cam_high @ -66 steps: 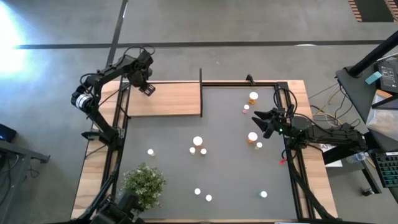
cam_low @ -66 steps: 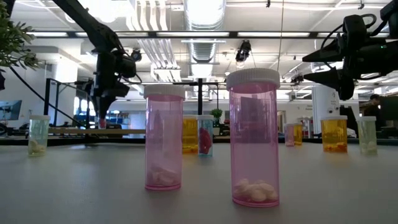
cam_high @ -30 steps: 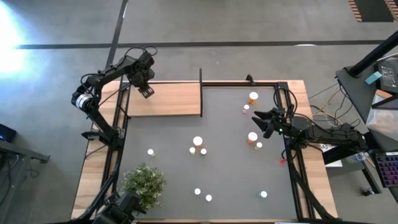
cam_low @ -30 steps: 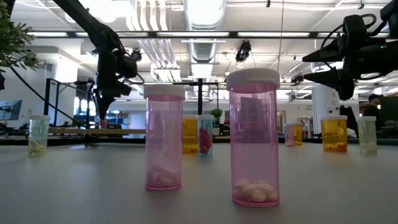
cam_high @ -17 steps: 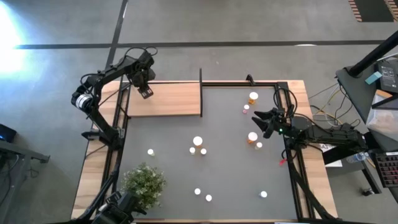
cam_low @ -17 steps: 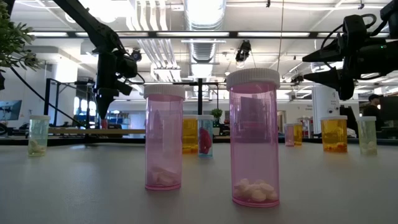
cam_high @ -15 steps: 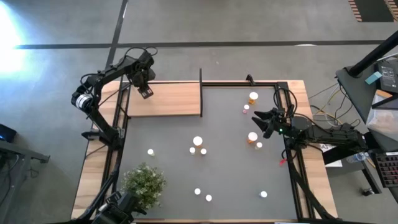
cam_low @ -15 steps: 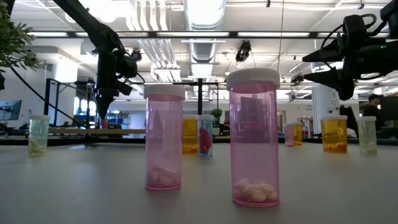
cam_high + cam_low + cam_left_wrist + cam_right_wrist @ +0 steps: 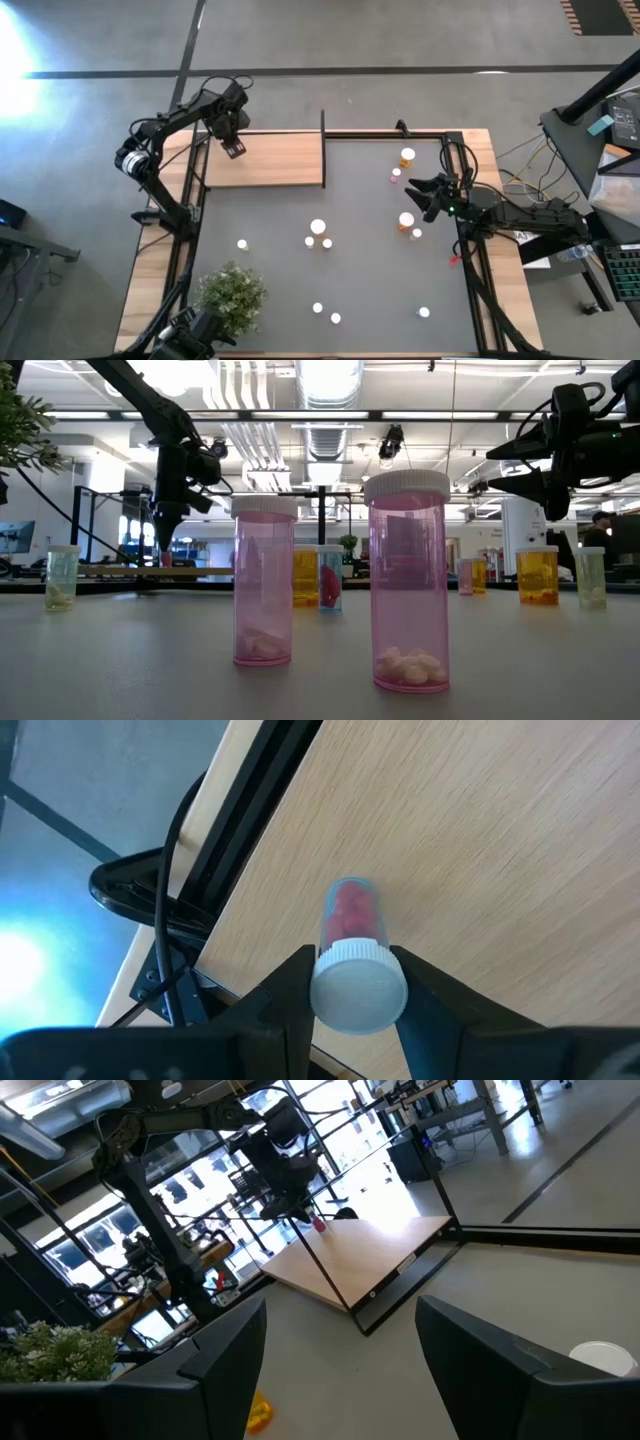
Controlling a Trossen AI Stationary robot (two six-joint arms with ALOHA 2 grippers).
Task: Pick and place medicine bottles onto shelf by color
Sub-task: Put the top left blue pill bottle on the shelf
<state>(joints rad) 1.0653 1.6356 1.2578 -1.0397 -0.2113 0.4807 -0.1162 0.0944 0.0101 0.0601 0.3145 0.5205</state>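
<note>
The light-wood shelf (image 9: pixel 280 165) lies at the table's far left. My left gripper (image 9: pixel 233 150) is over its left part, shut on a small red bottle with a white cap (image 9: pixel 350 925). Whether the bottle's base touches the board, I cannot tell. My right gripper (image 9: pixel 415 187) is open and empty, raised near the table's right edge. Below and beside it stand orange bottles (image 9: pixel 406 221) (image 9: pixel 407 157), a small pink one (image 9: pixel 396 175) and a white one (image 9: pixel 417 234). Two tall pink bottles (image 9: pixel 407 580) (image 9: pixel 264 580) stand on the tabletop toward its near side. My left gripper pinches the red bottle's white cap (image 9: pixel 358 988) between its two fingers (image 9: pixel 292 995), one on each side of the cap. The fingers come from above, pointing down. The bottle is upright below them, over the shelf board (image 9: pixel 480 870).
A green bushy plant (image 9: pixel 232 292) stands at the near left. More small bottles stand at the left (image 9: pixel 242 243) and along the near side (image 9: pixel 317 308) (image 9: pixel 335 318) (image 9: pixel 423 312). A thin black rod (image 9: pixel 323 125) rises at the shelf's right far corner.
</note>
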